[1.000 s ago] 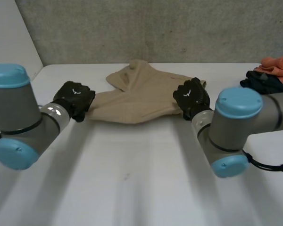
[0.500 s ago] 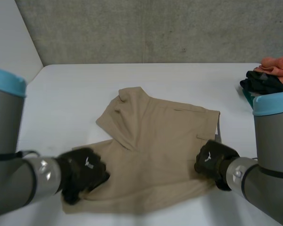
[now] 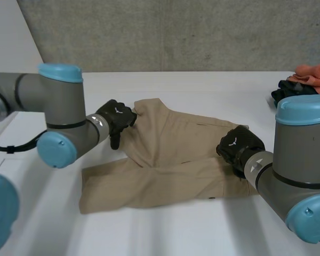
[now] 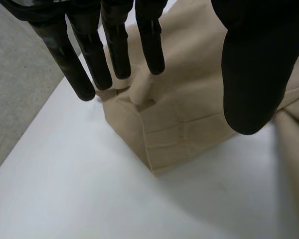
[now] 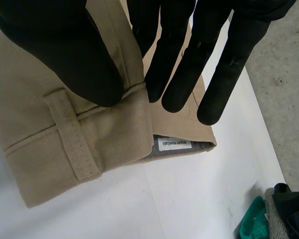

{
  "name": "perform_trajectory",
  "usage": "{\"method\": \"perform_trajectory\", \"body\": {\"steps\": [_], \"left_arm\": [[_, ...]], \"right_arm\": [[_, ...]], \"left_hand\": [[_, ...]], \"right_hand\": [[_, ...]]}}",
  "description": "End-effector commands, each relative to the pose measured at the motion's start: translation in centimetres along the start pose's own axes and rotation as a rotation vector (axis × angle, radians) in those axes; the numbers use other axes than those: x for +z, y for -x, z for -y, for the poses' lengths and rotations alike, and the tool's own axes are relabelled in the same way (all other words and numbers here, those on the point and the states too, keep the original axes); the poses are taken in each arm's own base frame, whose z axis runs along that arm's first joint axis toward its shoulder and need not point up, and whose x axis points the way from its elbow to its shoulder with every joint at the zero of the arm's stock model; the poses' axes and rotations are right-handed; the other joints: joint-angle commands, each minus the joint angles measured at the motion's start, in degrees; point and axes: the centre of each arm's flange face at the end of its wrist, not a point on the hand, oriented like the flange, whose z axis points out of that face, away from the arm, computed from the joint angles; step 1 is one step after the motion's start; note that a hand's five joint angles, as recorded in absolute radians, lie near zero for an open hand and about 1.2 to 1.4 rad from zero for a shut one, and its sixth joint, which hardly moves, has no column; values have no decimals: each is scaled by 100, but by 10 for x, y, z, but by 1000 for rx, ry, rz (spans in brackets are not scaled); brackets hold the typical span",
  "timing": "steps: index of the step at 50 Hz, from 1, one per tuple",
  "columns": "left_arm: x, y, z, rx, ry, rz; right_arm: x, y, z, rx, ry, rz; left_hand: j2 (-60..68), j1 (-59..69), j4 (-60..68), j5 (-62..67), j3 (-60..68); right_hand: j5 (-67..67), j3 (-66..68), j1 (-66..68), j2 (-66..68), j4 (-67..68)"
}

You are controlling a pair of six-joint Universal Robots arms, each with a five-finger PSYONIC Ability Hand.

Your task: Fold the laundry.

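Left hand [image 3: 116, 115] hovers spread over the tan garment [image 3: 170, 165], so a shallow pinch could catch only the top layer and skew the fold.

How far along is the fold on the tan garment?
Done: tan garment lies flat on the table, partly doubled over. In hand: left hand open at its far corner, right hand at the waistband end. Left: likely further folds into a compact packet.

Open table [image 3: 165, 234] all round the khaki trousers [image 3: 170, 160]
Clothes pile [image 3: 304, 85] blocks the far right corner; wall [image 3: 176, 32] closes the far edge.
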Motion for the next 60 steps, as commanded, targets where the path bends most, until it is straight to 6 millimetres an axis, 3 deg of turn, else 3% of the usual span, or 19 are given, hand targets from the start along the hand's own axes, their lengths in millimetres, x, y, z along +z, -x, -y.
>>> {"method": "perform_trajectory", "body": {"steps": [1, 8, 9, 15, 21, 22, 24, 25, 26, 32, 37, 43, 51, 56, 57, 58, 59, 60], "left_arm": [[25, -3, -12, 23, 2, -2], [39, -6, -25, 62, 19, 3], [40, -5, -26, 83, 29, 16], [27, 13, -25, 149, 165, 173], [6, 11, -25, 181, 333, 294], [3, 7, -20, 179, 319, 276], [0, 1, -17, 174, 305, 251], [-3, -1, -13, 164, 292, 239], [-6, 0, -10, 155, 282, 240], [-33, 19, 11, 37, 222, 277], [-59, 19, 21, -71, 172, 220], [-88, -8, 17, -176, 150, 11], [-92, -33, -7, -201, 228, -99], [-86, -40, -19, -199, 272, -124], [-86, -40, -19, -200, 273, -125], [-87, -41, -19, -201, 275, -125], [-88, -39, -19, -203, 275, -122], [-90, -37, -18, -206, 276, -118]], "right_arm": [[2, 1, -3, 3, 8, 0], [2, -1, -4, 8, 8, -8], [2, -2, -4, 8, 8, -10], [0, -1, -2, 6, -2, -11], [-4, 13, 1, -13, -13, 26], [-5, 17, 2, -17, -15, 33], [-5, 20, 3, -22, -21, 39], [-6, 22, 4, -25, -22, 41], [-6, 24, 4, -25, -22, 43], [-7, 21, 7, 1, -35, 9], [-11, 14, 11, 26, -55, -12], [-20, -1, 20, 60, -119, -36], [-33, -27, 28, 94, -198, -79], [-37, -39, 29, 119, -234, -84], [-37, -41, 28, 126, -236, -87], [-36, -42, 28, 130, -235, -87], [-35, -41, 25, 129, -227, -83], [-34, -42, 23, 124, -216, -85]], "left_hand": [[1237, 1196, 1227, 1218, 1250], [4010, 3970, 4000, 3991, 4024], [5230, 5190, 5220, 5211, 5244], [5274, 5234, 5264, 5255, 5288], [5274, 5234, 5264, 5255, 5288], [5193, 5152, 5182, 5174, 5206], [2029, 1989, 2019, 2010, 2043], [-469, -509, -479, -488, -455], [-943, -984, -953, -962, -930], [-965, -1005, -975, -984, -951], [-881, -921, -891, -900, -867], [-161, -201, -171, -180, -147], [-40, -80, -50, -59, -26], [1151, 1111, 1141, 1132, 1165], [1871, 1830, 1861, 1852, 1884], [3876, 3836, 3866, 3857, 3890], [4979, 4938, 4969, 4960, 4992], [5271, 5231, 5261, 5252, 5285]], "right_hand": [[1210, 1187, 1636, 1261, 1133], [1210, 1187, 1636, 1261, 1133], [1210, 1187, 1636, 1261, 1133], [1210, 1187, 1636, 1261, 1133], [1210, 1187, 1636, 1261, 1133], [1210, 1187, 1636, 1261, 1133], [1210, 1187, 1636, 1261, 1133], [1210, 1187, 1636, 1261, 1133], [1210, 1187, 1636, 1261, 1133], [1210, 1187, 1636, 1261, 1133], [1210, 1187, 1636, 1261, 1133], [1210, 1187, 1636, 1261, 1133], [1210, 1187, 1636, 1261, 1133], [1210, 1187, 1636, 1261, 1133], [1210, 1187, 1636, 1261, 1133], [1210, 1187, 1636, 1261, 1133], [1210, 1187, 1636, 1261, 1133], [1210, 1187, 1636, 1261, 1133]]}}
